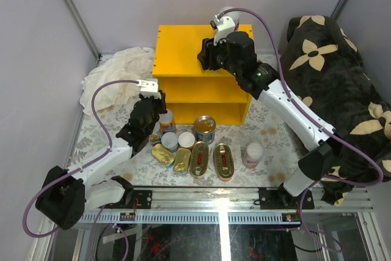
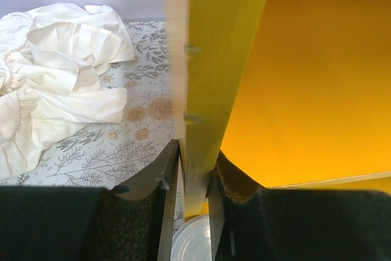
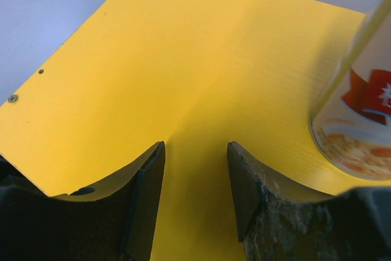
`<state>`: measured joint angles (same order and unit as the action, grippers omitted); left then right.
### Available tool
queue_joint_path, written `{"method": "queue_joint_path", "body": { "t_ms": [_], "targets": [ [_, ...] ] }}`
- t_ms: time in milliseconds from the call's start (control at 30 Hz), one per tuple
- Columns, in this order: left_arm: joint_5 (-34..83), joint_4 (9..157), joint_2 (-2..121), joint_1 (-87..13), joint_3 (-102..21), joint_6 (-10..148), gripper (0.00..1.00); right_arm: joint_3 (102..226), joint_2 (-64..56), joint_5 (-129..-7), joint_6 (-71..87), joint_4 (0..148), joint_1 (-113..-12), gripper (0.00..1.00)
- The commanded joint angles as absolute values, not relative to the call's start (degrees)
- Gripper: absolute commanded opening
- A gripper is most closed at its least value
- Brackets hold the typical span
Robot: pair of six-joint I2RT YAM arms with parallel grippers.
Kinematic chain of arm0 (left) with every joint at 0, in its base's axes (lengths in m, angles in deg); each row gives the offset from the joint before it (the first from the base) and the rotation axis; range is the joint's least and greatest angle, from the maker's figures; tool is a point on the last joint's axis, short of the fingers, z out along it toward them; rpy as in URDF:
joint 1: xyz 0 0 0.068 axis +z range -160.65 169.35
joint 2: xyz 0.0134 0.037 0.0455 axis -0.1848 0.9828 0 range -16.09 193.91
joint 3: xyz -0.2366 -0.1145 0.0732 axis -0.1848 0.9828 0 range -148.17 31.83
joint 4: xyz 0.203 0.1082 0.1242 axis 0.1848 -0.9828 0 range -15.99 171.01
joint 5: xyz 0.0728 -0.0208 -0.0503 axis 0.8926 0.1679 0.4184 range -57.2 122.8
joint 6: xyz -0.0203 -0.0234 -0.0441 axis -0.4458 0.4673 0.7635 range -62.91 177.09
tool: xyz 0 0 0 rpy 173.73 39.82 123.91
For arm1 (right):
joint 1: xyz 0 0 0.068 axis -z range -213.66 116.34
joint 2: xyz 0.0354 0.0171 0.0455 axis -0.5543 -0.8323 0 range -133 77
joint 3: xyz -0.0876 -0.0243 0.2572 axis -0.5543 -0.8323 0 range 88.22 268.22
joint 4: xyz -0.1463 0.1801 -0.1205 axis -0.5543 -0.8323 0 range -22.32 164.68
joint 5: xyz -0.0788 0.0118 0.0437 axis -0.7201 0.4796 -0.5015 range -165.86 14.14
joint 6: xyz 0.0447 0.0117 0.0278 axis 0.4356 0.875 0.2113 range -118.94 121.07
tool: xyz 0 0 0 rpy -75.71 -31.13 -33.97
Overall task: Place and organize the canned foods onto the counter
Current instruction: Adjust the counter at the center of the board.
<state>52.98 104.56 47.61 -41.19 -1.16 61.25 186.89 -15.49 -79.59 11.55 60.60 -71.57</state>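
Note:
The yellow counter (image 1: 183, 47) stands at the back centre. My right gripper (image 1: 206, 58) hovers over its flat top (image 3: 183, 65), open and empty. A tall can with a red label (image 3: 360, 120) stands on the top just right of it; the arm partly hides this can from above. My left gripper (image 1: 160, 99) is closed on the front edge of the counter's left side wall (image 2: 208, 59), one finger on each side. A white can lid (image 2: 194, 239) lies under it. Several tins stand on the floral floor: a blue-labelled steel can (image 1: 204, 129), white-lidded cans (image 1: 186, 139), gold fish tins (image 1: 199, 158).
A crumpled white cloth (image 1: 119, 74) lies left of the counter and shows in the left wrist view (image 2: 55, 77). A dark blanket with pale flowers (image 1: 336, 77) fills the right side. A white-lidded can (image 1: 252, 154) stands apart at the right. A metal rail (image 1: 214, 197) runs along the near edge.

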Motion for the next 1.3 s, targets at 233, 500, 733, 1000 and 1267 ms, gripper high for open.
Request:
{"method": "queue_joint_path", "body": {
  "t_ms": [233,500,733,1000,1267],
  "targets": [
    [46.64,105.22,44.92,-45.12,-1.87,63.53,0.0,193.11,-16.46,-80.2,10.46,59.25,-75.7,0.8],
    [46.89,102.25,44.31,-45.1,-3.08,62.68,0.0,182.96,-4.01,-96.01,9.72,63.15,-76.29,1.0],
    [46.15,101.23,44.11,-45.12,-4.6,61.46,0.0,185.49,-6.65,-104.24,5.28,62.09,-75.27,0.99],
    [44.65,100.38,43.13,-45.1,-3.96,61.56,0.0,194.9,-14.77,-102.61,2.59,57.69,-72.52,0.99],
    [43.77,100.95,43.44,-45.1,-3.4,62.05,0.0,194.39,-15.83,-101.53,1.77,59.18,-70.66,1.0]
  ]
}}
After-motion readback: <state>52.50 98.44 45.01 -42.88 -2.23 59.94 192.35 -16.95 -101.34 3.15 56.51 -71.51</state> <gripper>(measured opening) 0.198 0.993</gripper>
